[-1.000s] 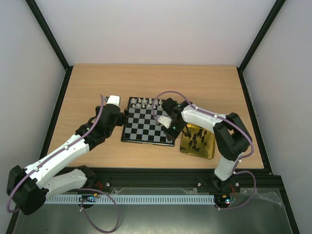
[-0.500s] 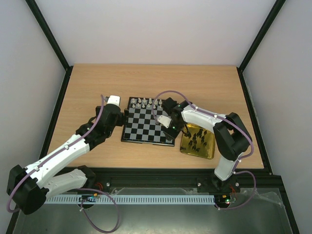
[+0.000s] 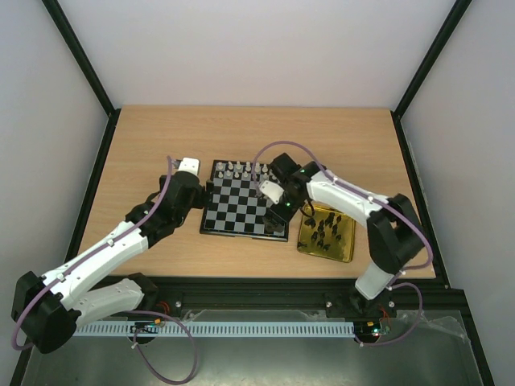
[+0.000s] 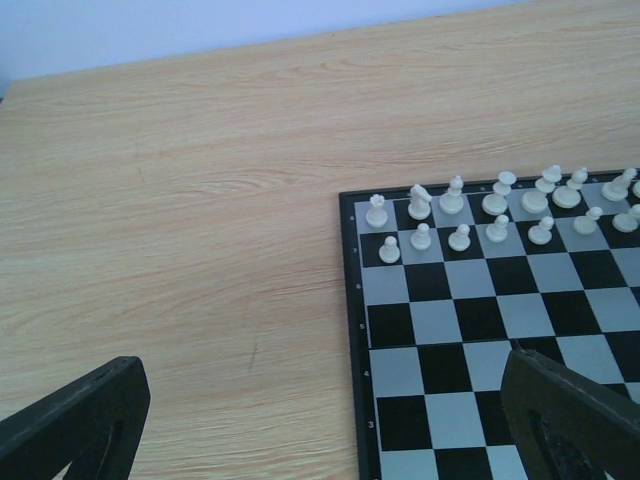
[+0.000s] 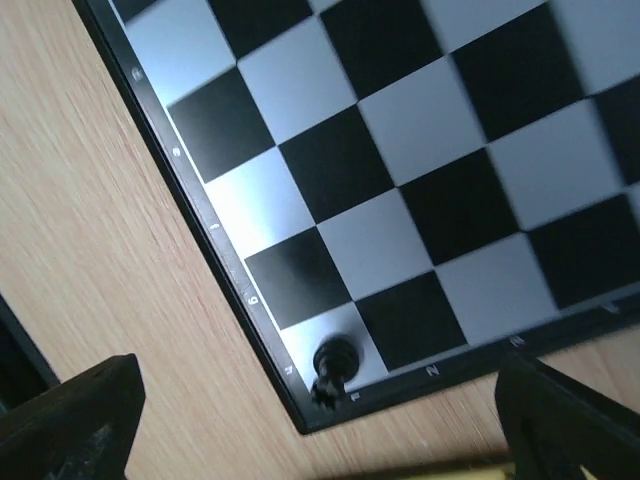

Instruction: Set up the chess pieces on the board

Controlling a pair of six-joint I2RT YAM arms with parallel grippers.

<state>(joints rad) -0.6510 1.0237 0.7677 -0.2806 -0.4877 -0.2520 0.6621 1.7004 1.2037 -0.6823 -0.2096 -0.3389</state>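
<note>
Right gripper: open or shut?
Open. Right gripper fingers stand wide apart in its wrist view, tiny black chess piece untouched between them.

One checkered board [image 3: 244, 207]. White chess pieces [image 4: 455, 195] stand on it in two rows along its far edge; seven show in each row before the left wrist view cuts off. One black chess piece [image 5: 335, 362] stands at its near right corner. One gold tray [image 3: 330, 251] holds a cluster of black pieces [image 3: 326, 227], too small to count.
</note>
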